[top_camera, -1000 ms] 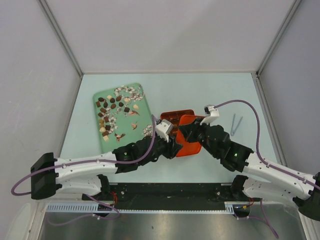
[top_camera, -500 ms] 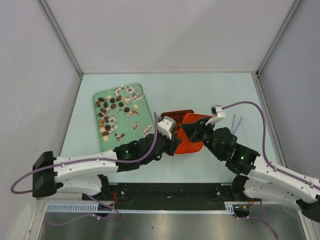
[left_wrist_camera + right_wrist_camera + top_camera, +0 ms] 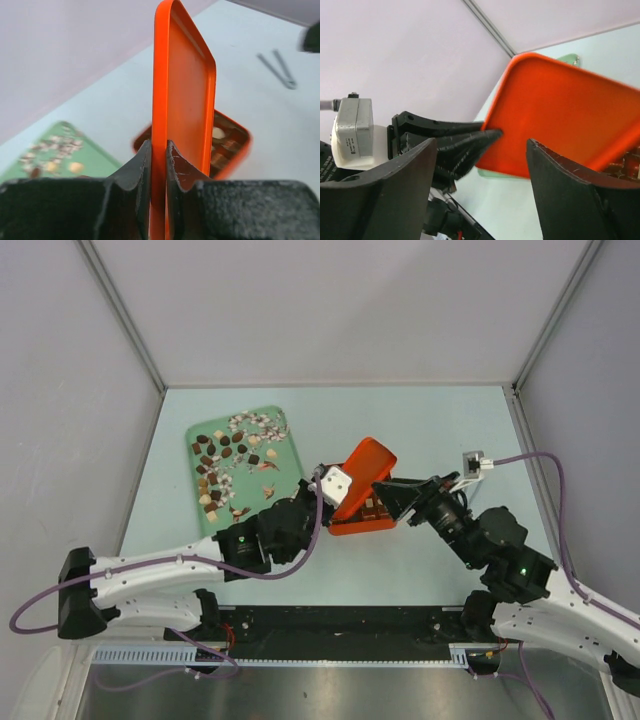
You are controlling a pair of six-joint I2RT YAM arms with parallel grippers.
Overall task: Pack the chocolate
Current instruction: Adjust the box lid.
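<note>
The chocolate (image 3: 220, 455) lies as many small brown and cream pieces on a green tray (image 3: 288, 445). More pieces fill an orange box (image 3: 365, 521), which also shows in the left wrist view as the box (image 3: 231, 145). My left gripper (image 3: 343, 503) (image 3: 158, 146) is shut on the lower edge of the orange lid (image 3: 366, 464) (image 3: 185, 90). It holds the lid tilted up on edge over the box. My right gripper (image 3: 396, 493) (image 3: 481, 143) stands open just right of the lid (image 3: 560, 115), with nothing between its fingers.
Metal tweezers (image 3: 277, 67) lie on the table to the right of the box. Grey walls close in the table at the back and on both sides. Both arms reach in towards the box in the middle.
My right gripper has opened, let go of the lid and drawn back to the right. My left gripper has shut on the lid and raised it higher.
</note>
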